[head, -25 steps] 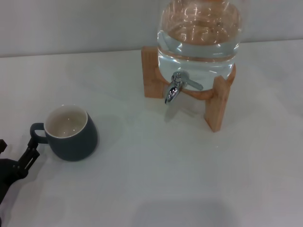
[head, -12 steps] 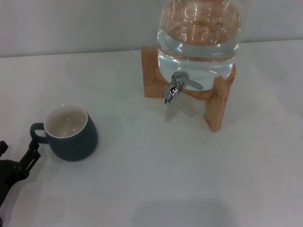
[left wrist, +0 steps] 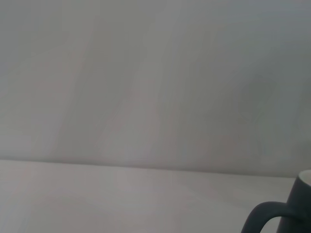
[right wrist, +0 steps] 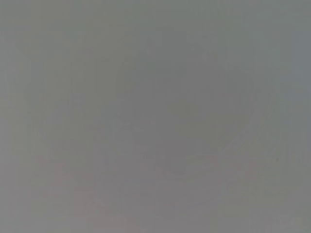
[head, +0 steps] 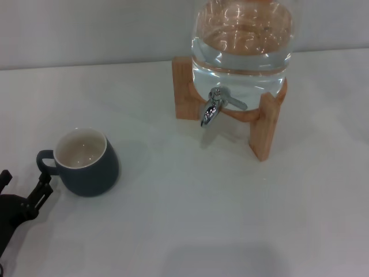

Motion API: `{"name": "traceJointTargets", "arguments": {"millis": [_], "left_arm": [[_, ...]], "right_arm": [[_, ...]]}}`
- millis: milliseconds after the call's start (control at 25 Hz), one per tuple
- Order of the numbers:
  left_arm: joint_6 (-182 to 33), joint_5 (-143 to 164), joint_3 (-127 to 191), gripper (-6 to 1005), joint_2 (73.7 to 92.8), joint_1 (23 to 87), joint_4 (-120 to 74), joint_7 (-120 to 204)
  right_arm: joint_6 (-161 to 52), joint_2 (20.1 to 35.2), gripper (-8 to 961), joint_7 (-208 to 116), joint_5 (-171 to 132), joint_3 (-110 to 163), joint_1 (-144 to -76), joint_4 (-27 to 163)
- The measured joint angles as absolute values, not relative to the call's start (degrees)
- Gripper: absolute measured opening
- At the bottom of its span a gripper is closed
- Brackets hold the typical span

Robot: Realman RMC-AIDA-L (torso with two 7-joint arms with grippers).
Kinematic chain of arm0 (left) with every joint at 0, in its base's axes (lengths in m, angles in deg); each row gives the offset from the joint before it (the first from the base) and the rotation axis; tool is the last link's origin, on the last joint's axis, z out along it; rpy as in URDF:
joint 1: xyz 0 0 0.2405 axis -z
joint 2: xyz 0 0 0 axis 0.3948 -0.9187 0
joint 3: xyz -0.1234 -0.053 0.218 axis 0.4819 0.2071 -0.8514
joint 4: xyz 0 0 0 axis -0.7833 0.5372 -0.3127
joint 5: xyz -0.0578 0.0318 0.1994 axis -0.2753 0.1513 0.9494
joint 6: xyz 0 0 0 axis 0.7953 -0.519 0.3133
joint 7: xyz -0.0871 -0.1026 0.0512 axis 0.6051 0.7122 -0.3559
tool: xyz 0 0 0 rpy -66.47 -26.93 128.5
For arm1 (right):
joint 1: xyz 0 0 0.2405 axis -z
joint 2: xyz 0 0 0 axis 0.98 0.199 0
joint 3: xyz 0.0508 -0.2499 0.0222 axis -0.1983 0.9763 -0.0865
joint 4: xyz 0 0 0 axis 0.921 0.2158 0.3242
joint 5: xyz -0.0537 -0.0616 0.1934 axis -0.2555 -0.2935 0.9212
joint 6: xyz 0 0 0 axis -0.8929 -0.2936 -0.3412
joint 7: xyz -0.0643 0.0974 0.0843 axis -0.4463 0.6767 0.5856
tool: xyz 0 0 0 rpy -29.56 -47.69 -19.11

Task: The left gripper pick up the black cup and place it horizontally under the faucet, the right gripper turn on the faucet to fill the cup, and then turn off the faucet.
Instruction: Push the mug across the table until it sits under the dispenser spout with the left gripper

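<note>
The black cup (head: 87,162) stands upright on the white table at the left, cream inside showing, its loop handle pointing left. My left gripper (head: 23,184) sits just left of and nearer than the handle, open, with one finger (head: 42,188) close to the handle but holding nothing. The left wrist view catches only the cup's handle and side (left wrist: 272,217) at one corner. The chrome faucet (head: 214,108) juts from the glass water jar (head: 242,46) at the back right, spout down, no water running. My right gripper is out of view.
The jar rests on a wooden stand (head: 262,130) whose legs flank the faucet. White table surface (head: 190,196) stretches between the cup and the stand. The right wrist view shows only plain grey.
My left gripper has slipped slightly back toward the near edge, staying beside the cup's handle. Cup and faucet have not moved.
</note>
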State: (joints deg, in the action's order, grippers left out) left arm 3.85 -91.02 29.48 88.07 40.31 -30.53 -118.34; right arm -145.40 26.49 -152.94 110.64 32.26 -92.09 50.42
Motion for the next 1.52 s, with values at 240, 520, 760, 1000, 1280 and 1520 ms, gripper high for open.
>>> {"name": "traceJointTargets", "arguments": {"millis": [240,520,760,1000,1280,1520], "left_arm": [[4.1,-91.0,29.6,823,88.07,40.2,-30.5,-118.5],[4.5,-91.3,29.8,821,87.99,40.4,-30.2,-118.5],[4.4,-91.3,29.8,820,87.95,40.4,-30.2,-118.5],[4.2,-91.2,29.9,818,87.98,40.4,-30.2,-118.5],[4.1,-91.8,29.8,816,87.85,41.3,-30.1,-118.5],[4.0,-92.2,29.8,815,87.81,42.5,-29.9,-118.5]], "right_arm": [[-145.4,26.49,843,-153.0,110.6,32.3,-92.2,50.3],[-145.4,26.49,843,-153.0,110.6,32.3,-92.4,50.3],[-145.4,26.53,843,-153.0,110.6,32.3,-92.5,50.4],[-145.2,26.63,843,-153.0,110.6,32.3,-92.7,50.5],[-145.1,26.68,843,-153.1,110.6,32.3,-92.6,50.7],[-145.3,26.89,843,-153.0,110.6,32.2,-92.2,50.6]]}}
